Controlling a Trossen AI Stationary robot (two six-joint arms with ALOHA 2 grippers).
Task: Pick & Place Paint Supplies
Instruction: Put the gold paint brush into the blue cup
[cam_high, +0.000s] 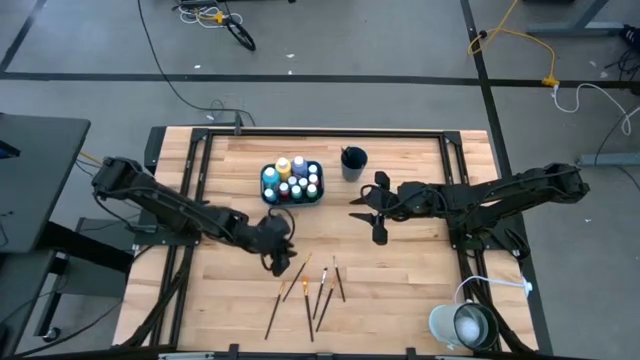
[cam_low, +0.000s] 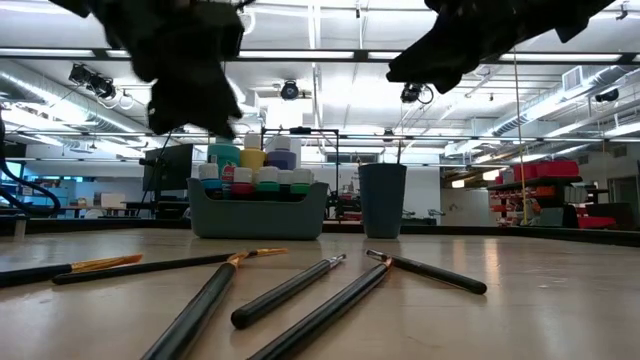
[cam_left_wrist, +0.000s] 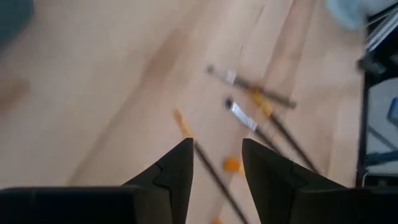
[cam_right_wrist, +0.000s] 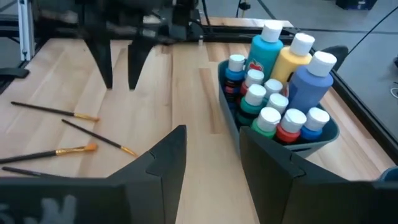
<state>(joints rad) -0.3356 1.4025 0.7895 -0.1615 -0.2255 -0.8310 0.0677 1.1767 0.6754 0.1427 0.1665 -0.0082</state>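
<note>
Several thin paintbrushes (cam_high: 305, 290) lie flat and loosely scattered on the wooden table near its front edge; the low view shows them close up (cam_low: 290, 290). The white-capped paint bottles (cam_high: 292, 178) stand upright in a teal tray (cam_low: 258, 212) at the far middle. My left gripper (cam_high: 283, 262) hangs open above the far ends of the brushes, and one brush (cam_left_wrist: 208, 165) shows in the gap between its fingers (cam_left_wrist: 177, 171). My right gripper (cam_high: 357, 207) stands open in the air to the right of the tray (cam_right_wrist: 323, 140), holding nothing.
A dark blue cup (cam_high: 353, 162) stands just right of the tray (cam_low: 383, 200). A white round object (cam_high: 462, 325) sits at the near right corner. Bare wood lies left of the brushes and between the brushes and the tray.
</note>
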